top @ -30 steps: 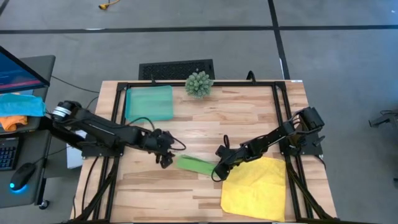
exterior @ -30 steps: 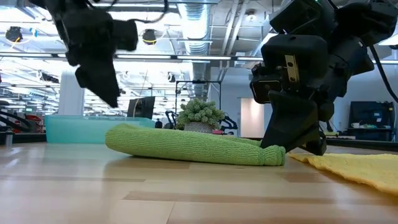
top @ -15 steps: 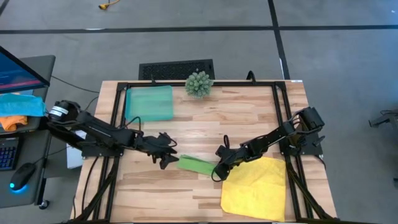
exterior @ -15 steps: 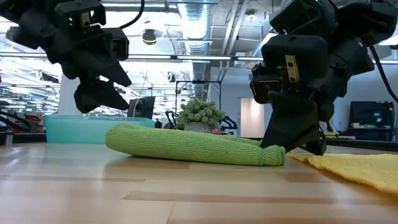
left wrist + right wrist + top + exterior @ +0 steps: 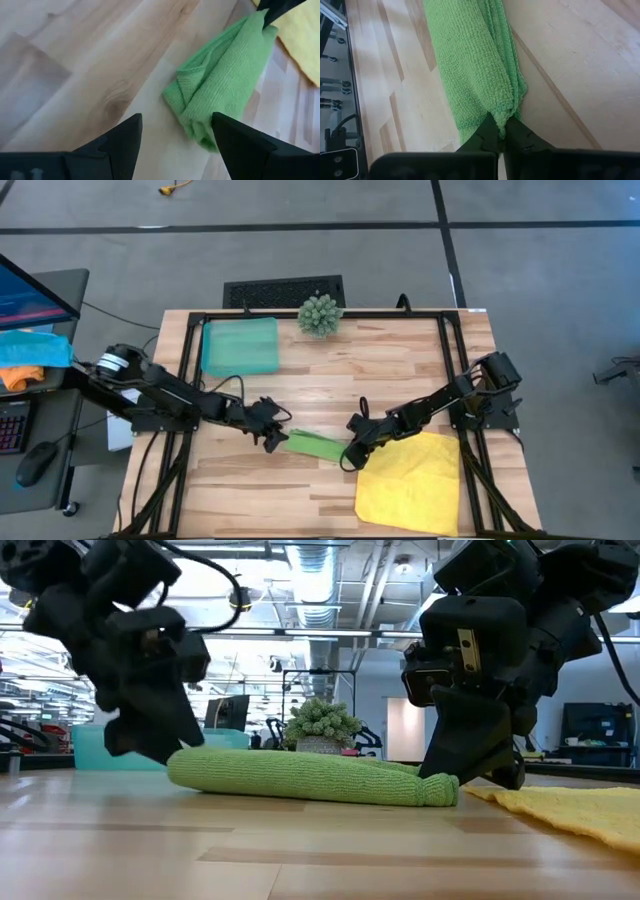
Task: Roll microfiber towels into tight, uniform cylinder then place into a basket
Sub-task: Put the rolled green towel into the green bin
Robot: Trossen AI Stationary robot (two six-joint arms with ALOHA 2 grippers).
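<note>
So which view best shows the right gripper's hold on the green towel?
The right wrist view: right gripper pinches the green towel roll's end. The low view shows the contact side-on, the high view small, the left wrist view only its tips.

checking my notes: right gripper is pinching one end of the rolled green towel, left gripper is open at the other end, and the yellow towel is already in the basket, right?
Not quite. The high view shows the yellow towel flat on the table, not in the basket. The rest holds: the right gripper pinches the rolled green towel and the left gripper is open at its other end.

The wooden table bears a teal basket, green roll, yellow towel (flat) and plant.
</note>
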